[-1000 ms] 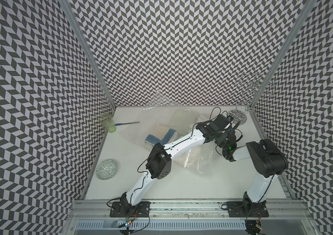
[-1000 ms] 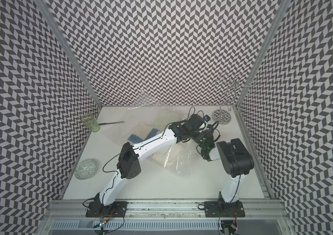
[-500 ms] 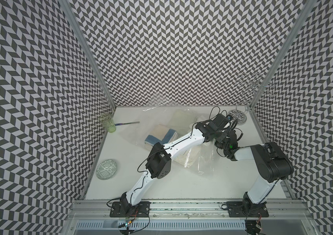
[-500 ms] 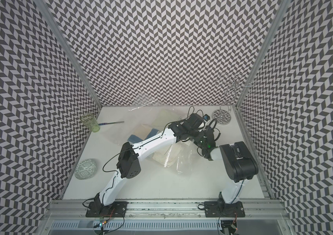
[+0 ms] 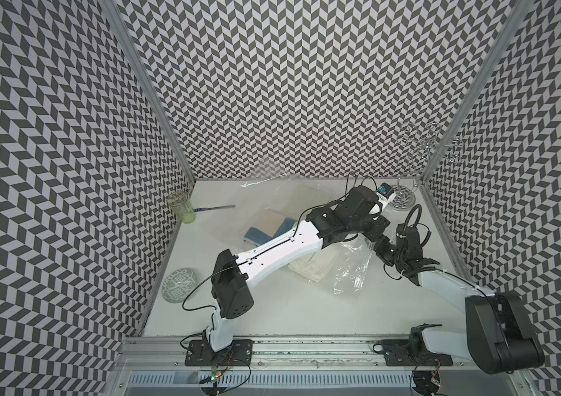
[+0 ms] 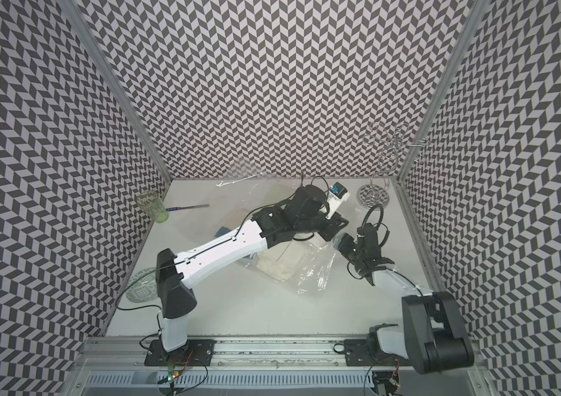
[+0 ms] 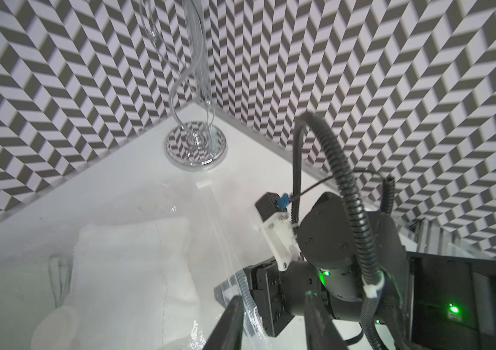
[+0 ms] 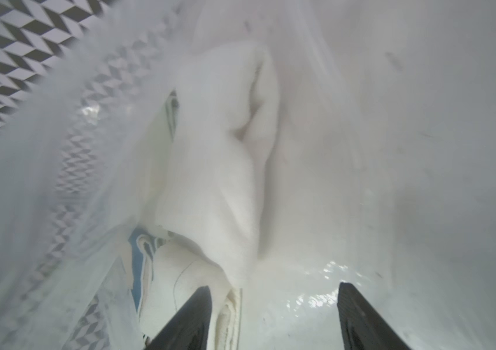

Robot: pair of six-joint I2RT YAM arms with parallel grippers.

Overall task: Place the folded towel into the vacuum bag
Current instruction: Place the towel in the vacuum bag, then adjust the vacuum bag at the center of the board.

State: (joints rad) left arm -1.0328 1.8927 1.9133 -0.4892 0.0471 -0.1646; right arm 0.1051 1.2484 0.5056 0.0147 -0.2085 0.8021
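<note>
The vacuum bag lies as clear, glossy plastic from the back of the table to the centre right. A cream folded towel lies inside it, partly under the left arm. It appears in both top views, with the towel under the wrinkled bag. My left gripper is open at the bag's mouth, with the bag's zip strip running beside one finger. My right gripper faces it, open, with a towel edge beside one finger. In a top view the left gripper and right gripper nearly touch.
Blue and tan folded towels lie under plastic beyond the left arm. A green glass and a thin stick are at the back left. A patterned plate lies by the left wall, and a wire stand fills the back right corner.
Both grippers have gone from shut to open at the bag's mouth. The right arm's elbow has swung out to the right and down, and the left arm has lifted its gripper.
</note>
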